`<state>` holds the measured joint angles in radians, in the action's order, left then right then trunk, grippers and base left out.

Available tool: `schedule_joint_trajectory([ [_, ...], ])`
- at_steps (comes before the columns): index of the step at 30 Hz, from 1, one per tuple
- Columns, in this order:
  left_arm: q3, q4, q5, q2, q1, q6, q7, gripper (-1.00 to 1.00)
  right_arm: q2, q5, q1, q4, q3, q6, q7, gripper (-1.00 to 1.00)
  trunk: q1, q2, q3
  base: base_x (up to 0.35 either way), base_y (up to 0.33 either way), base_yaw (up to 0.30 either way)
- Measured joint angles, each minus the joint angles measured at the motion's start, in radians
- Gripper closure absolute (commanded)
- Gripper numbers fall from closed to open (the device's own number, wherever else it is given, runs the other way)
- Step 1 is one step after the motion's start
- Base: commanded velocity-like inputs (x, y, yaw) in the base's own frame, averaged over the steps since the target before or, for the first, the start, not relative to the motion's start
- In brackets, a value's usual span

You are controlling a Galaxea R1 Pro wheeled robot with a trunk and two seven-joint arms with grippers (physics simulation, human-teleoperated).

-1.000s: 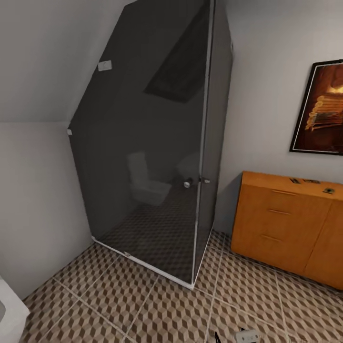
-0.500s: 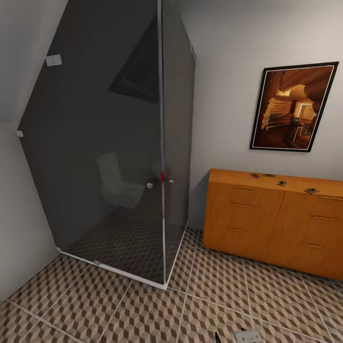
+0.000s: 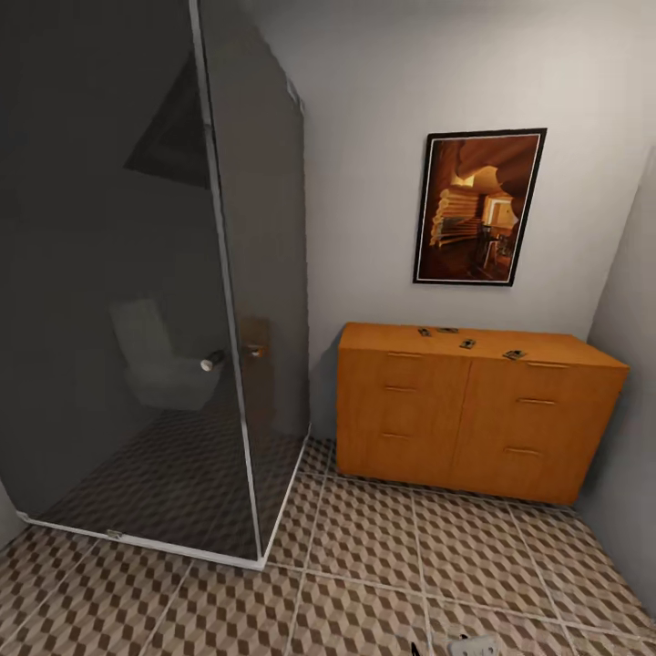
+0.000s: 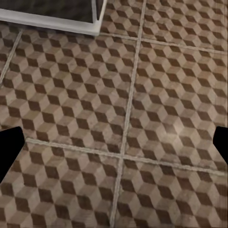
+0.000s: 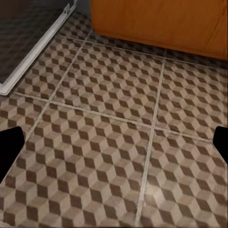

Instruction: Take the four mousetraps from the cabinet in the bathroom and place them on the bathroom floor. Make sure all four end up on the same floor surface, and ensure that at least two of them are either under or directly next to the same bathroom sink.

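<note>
Traps (image 3: 467,343): four on cabinet (image 3: 460,419) top, none on floor (image 3: 364,547). Both grippers' fingers wide, empty. Nothing placed yet.

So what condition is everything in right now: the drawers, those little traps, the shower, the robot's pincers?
cabinet: all drawers shut
mousetraps: four, lying flat on the cabinet top, none on the floor yet
shower door: closed
picture: hanging straight on the wall
left pincer: open, empty, over bare tiles
right pincer: open, empty, over tiles near the cabinet
</note>
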<state>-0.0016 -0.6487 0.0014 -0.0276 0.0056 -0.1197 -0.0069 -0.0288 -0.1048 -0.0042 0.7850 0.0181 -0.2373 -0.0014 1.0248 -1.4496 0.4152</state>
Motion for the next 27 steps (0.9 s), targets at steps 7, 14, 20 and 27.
schedule_joint_trajectory([
  [7,0.001,0.0,0.0,0.0,0.0,0.0,0.0,-1.0,0.0,0.0,0.0,-0.002,0.0,0.0,0.0,-1.0,0.0,0.0,0.0,0.103,-0.232,-0.29],
  [14,0.001,0.001,0.0,0.0,0.0,0.0,0.0,-1.0,0.0,0.0,0.0,-0.002,0.0,0.0,0.0,-1.0,0.0,0.0,0.0,0.104,-0.22,-0.277],
  [20,0.001,0.0,0.0,0.0,0.0,0.0,0.0,-1.0,0.0,0.0,0.0,-0.002,0.0,0.0,0.0,-1.0,0.0,0.0,0.0,0.108,-0.198,-0.254],
  [27,0.003,0.0,0.0,0.0,0.0,0.0,0.0,-1.0,0.0,0.0,0.0,-0.002,0.0,0.0,0.0,-1.0,0.0,0.0,0.0,0.134,-0.188,-0.089],
])
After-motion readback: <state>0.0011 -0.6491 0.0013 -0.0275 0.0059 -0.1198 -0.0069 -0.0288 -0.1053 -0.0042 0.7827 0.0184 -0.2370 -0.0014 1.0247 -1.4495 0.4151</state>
